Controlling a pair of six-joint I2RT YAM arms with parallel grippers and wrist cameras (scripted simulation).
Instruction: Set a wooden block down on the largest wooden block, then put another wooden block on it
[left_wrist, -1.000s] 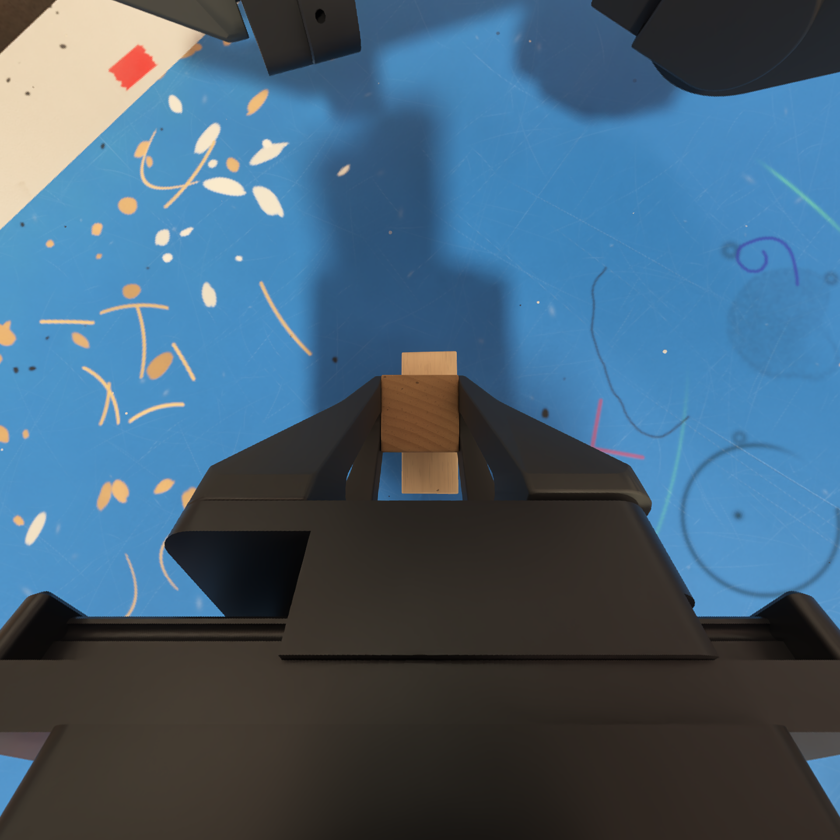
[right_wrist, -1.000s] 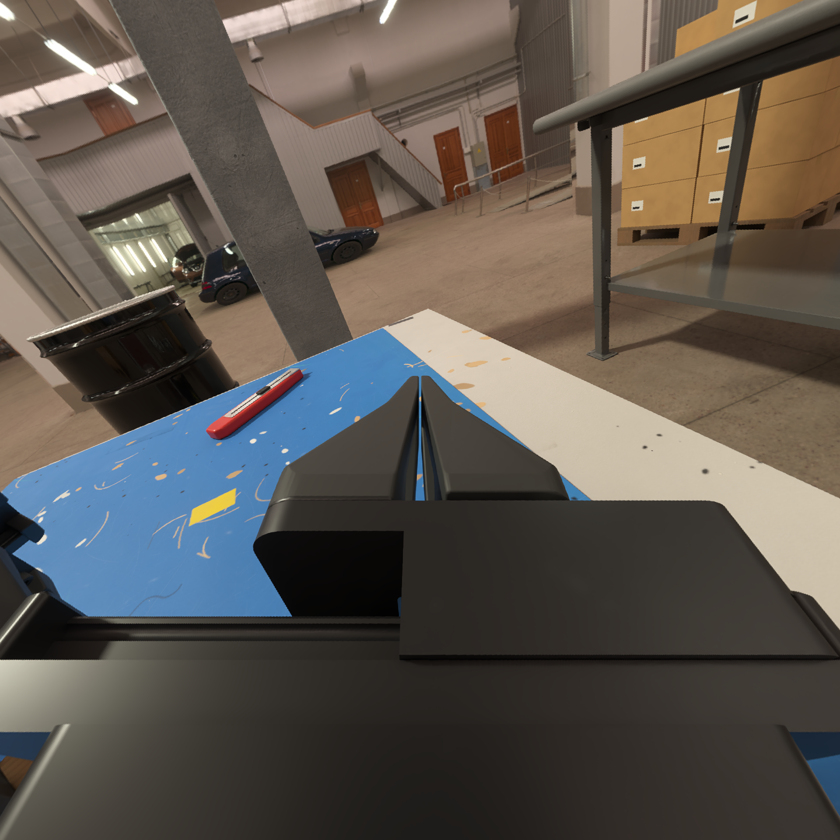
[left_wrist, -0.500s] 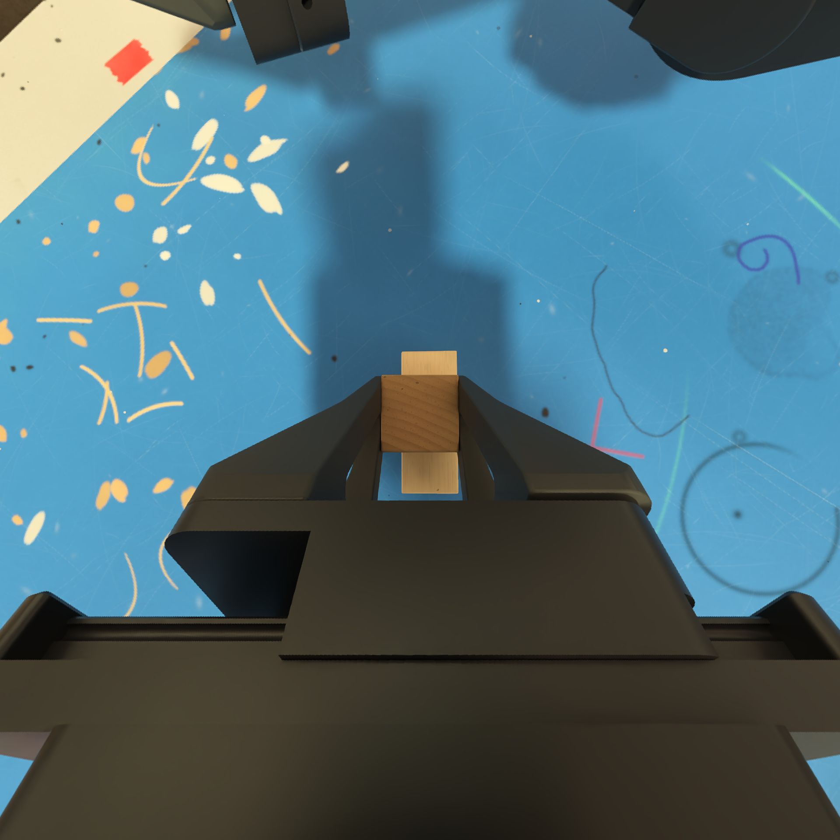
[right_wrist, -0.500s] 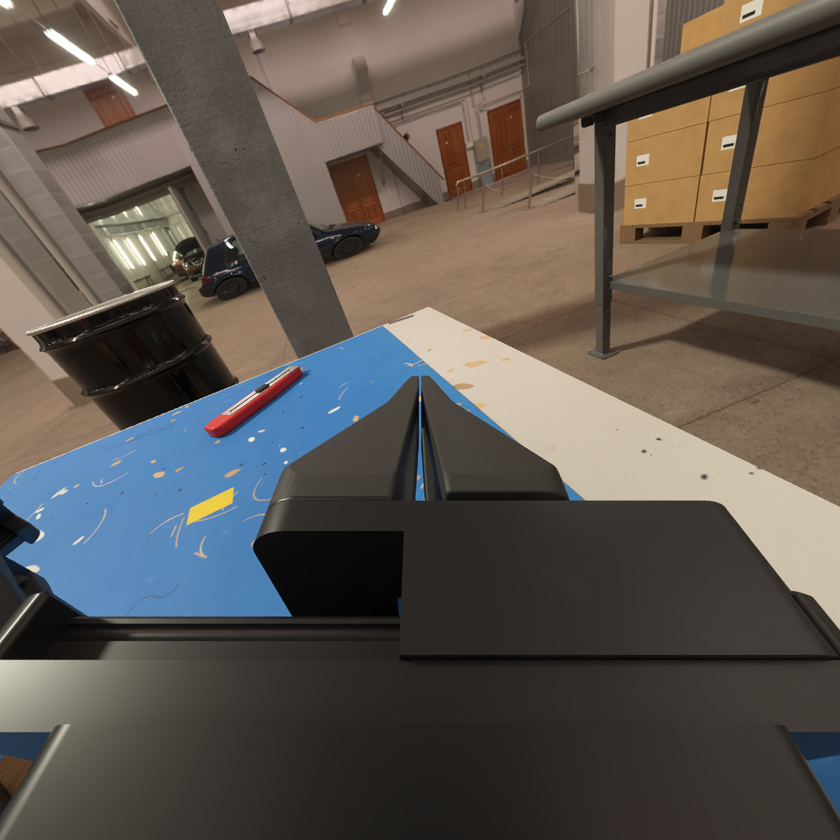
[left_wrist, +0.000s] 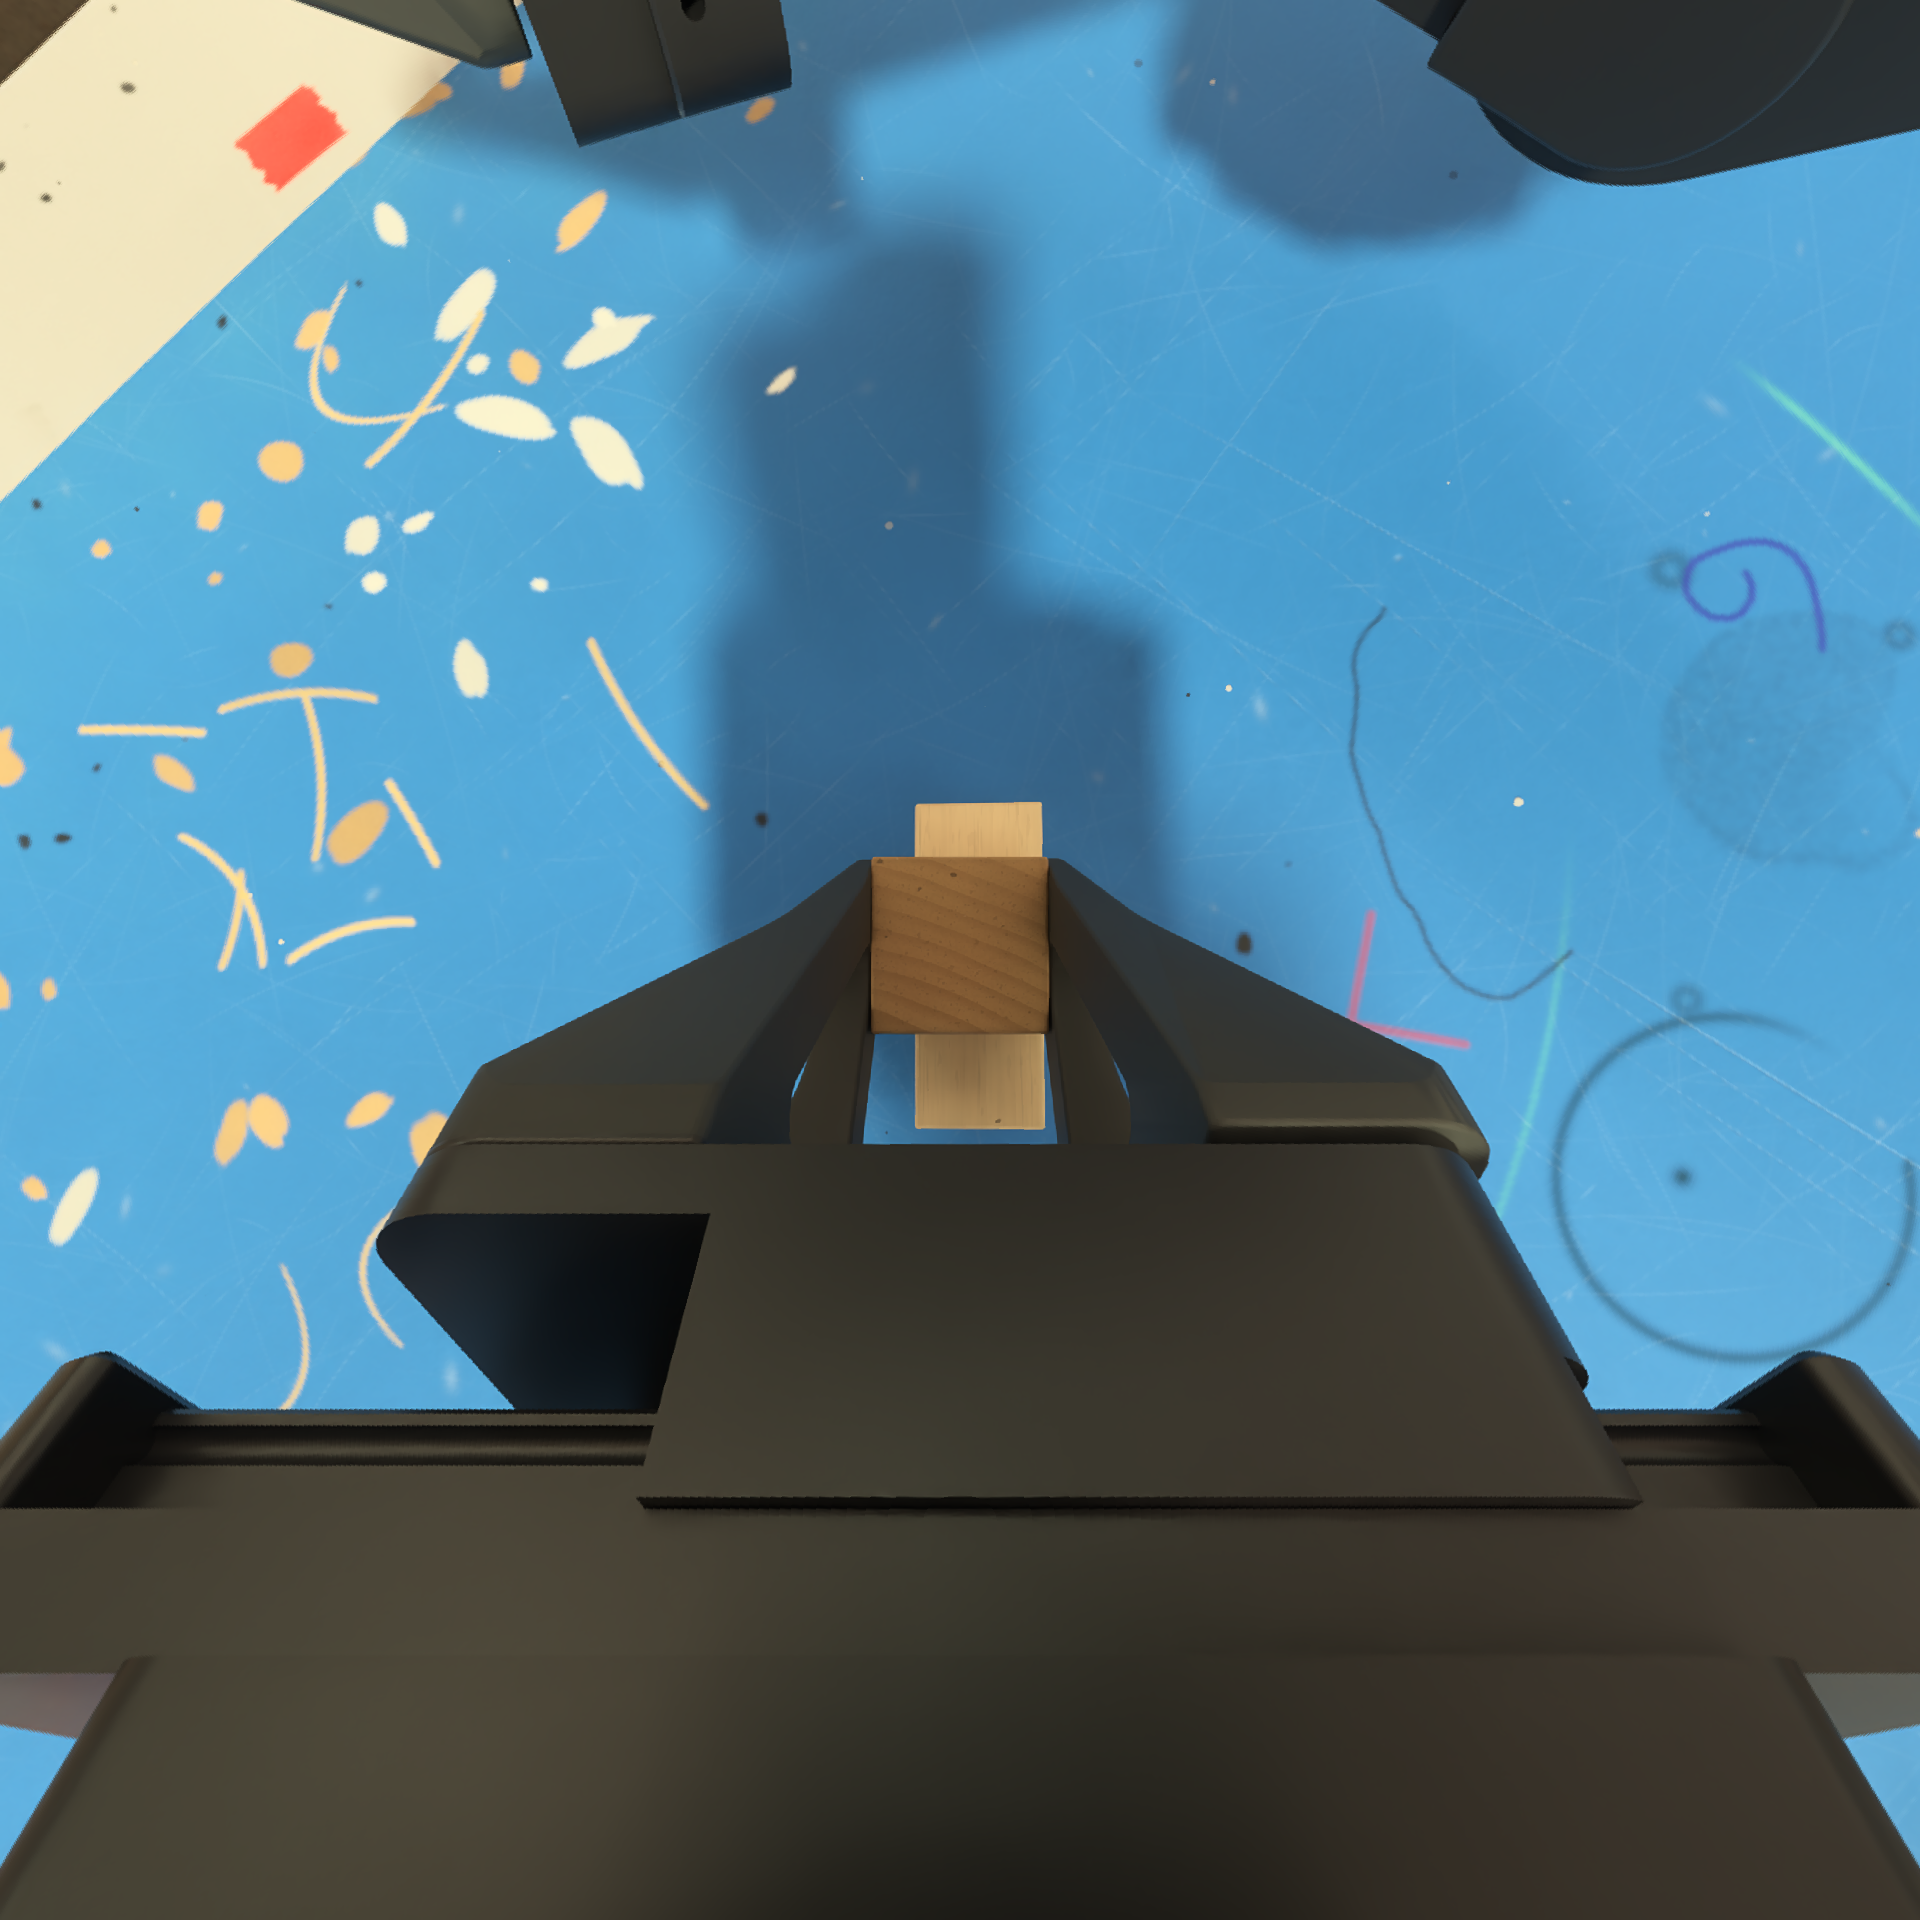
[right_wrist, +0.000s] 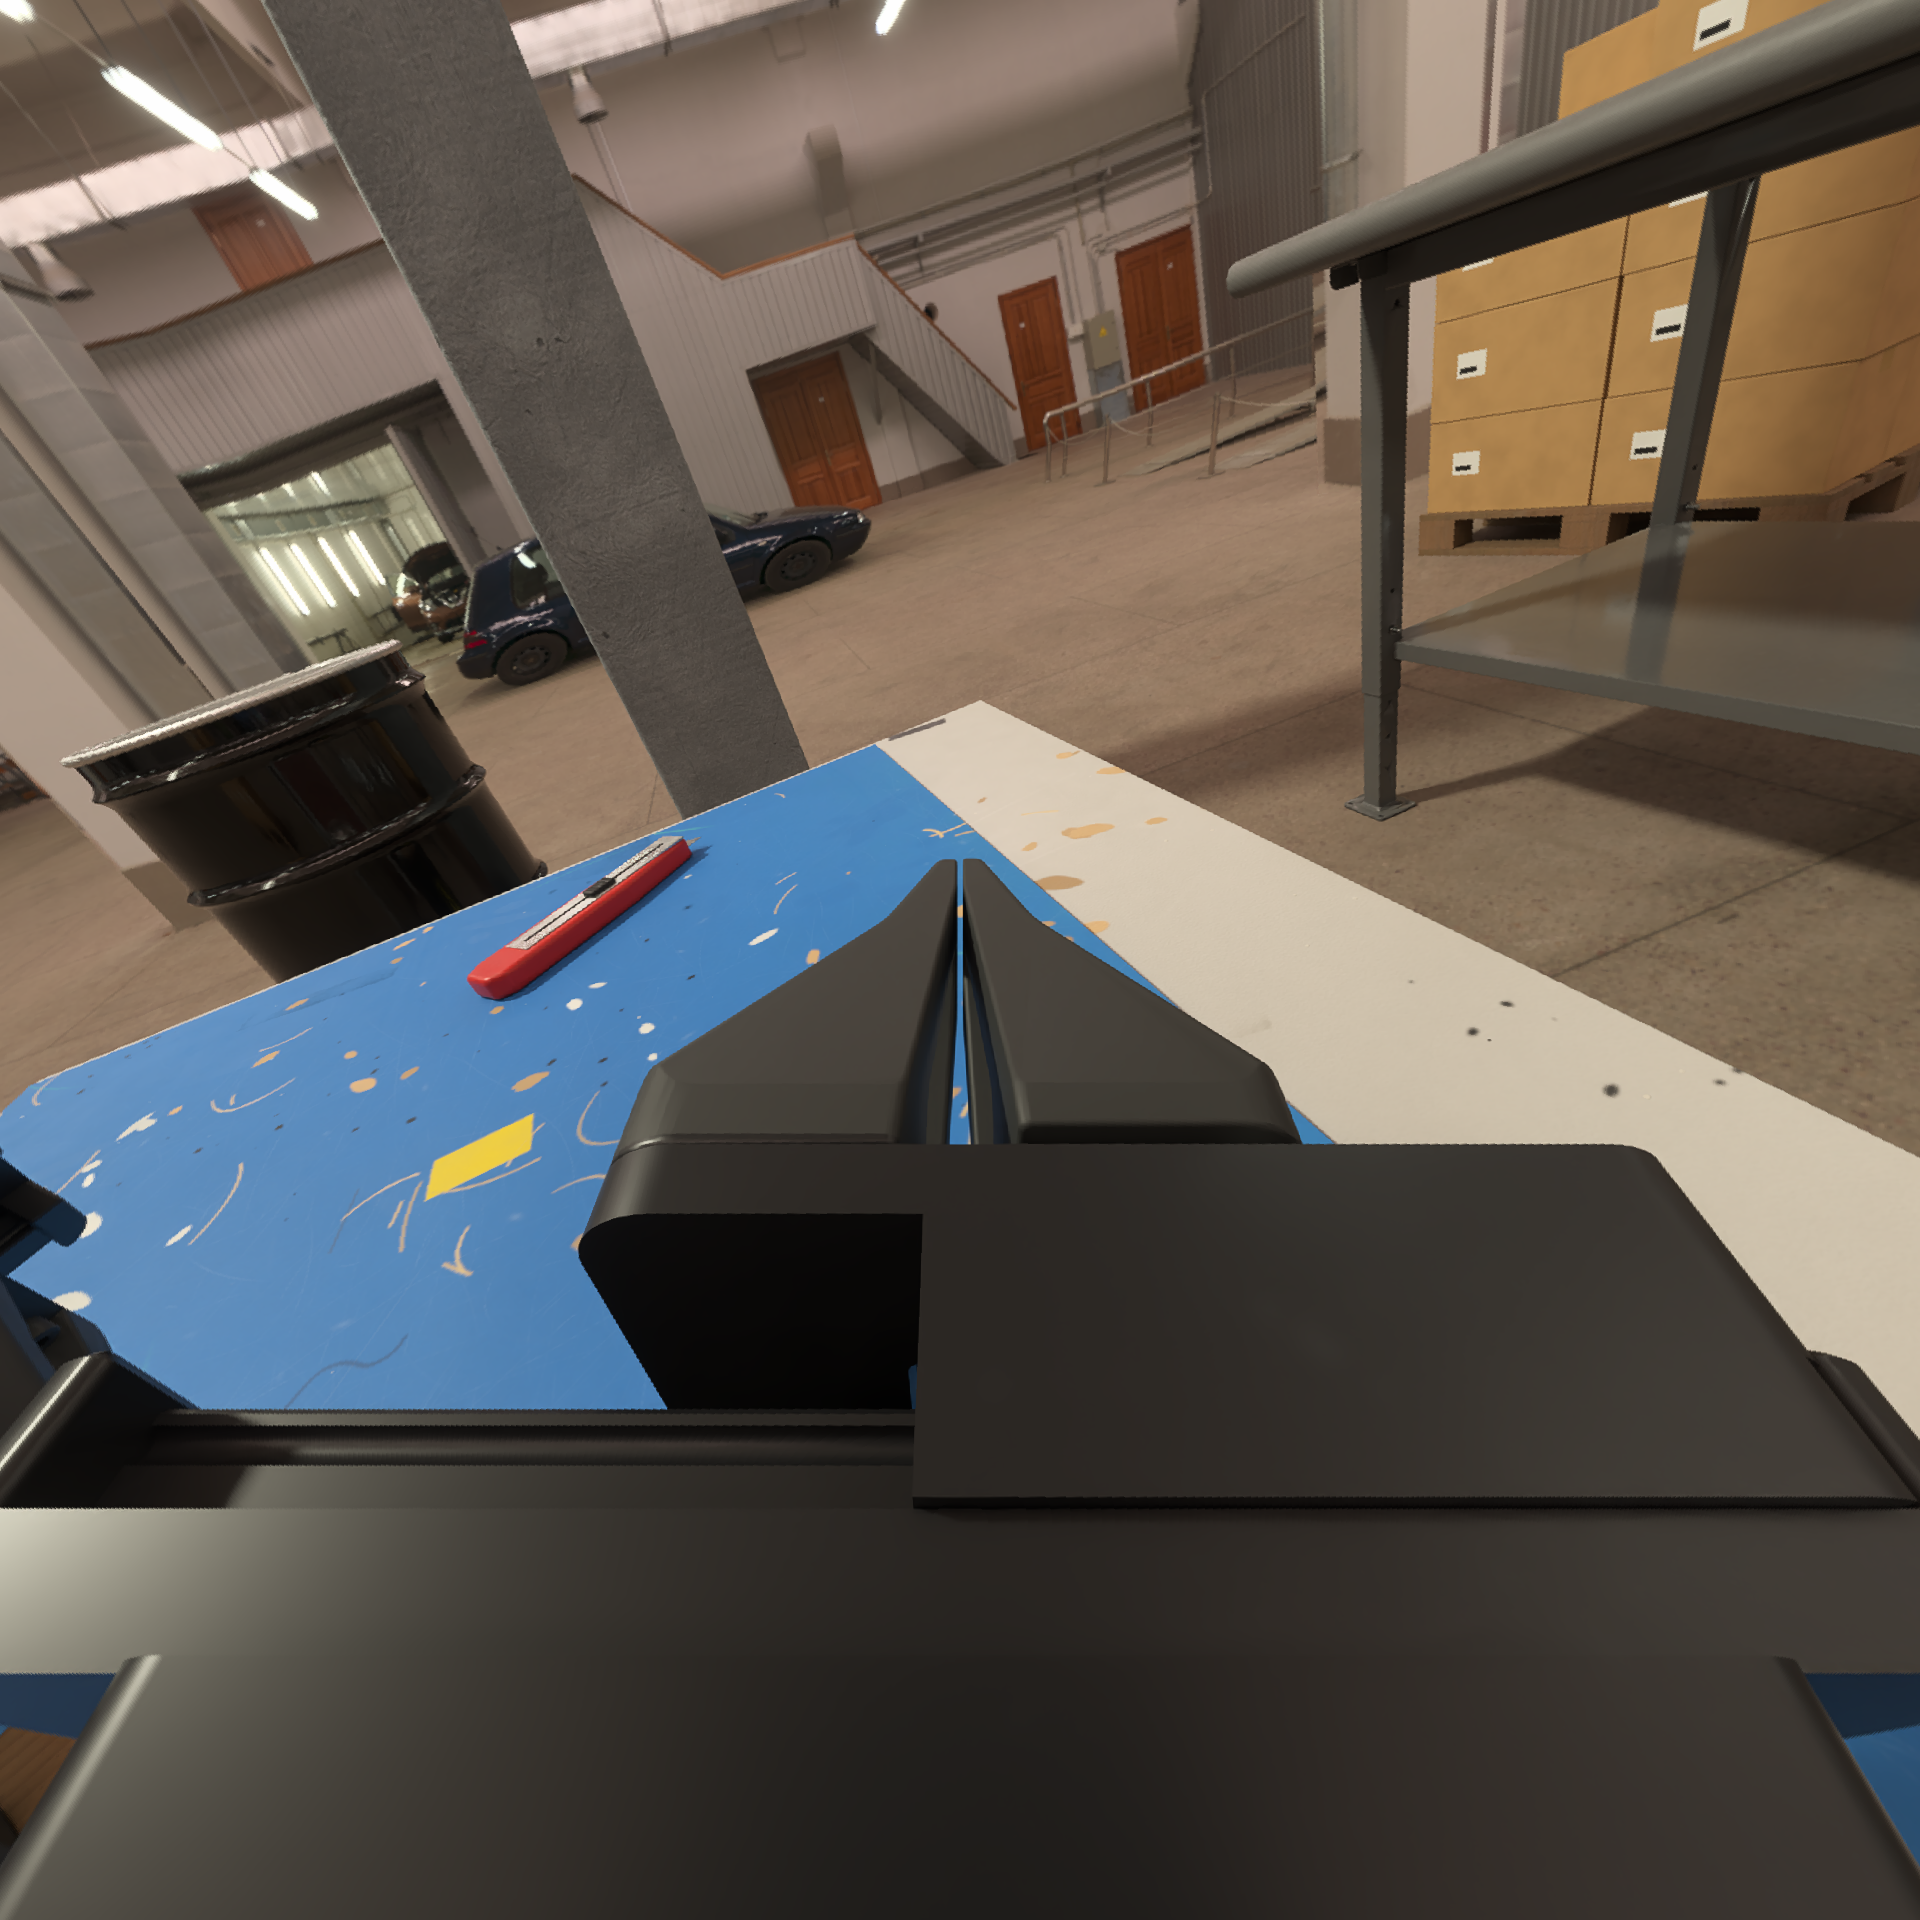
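In the left wrist view my left gripper (left_wrist: 958, 883) is shut on a small brown wooden block (left_wrist: 958, 943), seen from straight above. Below it lies a paler, longer wooden block (left_wrist: 978, 1081) that shows beyond the brown block's far and near edges; whether the two touch I cannot tell. Both are over the blue mat (left_wrist: 1299, 644). In the right wrist view my right gripper (right_wrist: 958, 883) is shut and empty, held above the mat's right part and pointing out past the table. Part of a brown wooden block shows at the lower left edge of that view.
A red utility knife (right_wrist: 580, 914) lies near the mat's far edge and a yellow patch (right_wrist: 480, 1153) marks the mat. A pale table strip (right_wrist: 1351, 987) borders the mat. Dark arm parts (left_wrist: 665, 52) hang at the top of the left wrist view.
The left wrist view has crept slightly over the mat with the brown block still gripped. The right wrist view has shifted a little.
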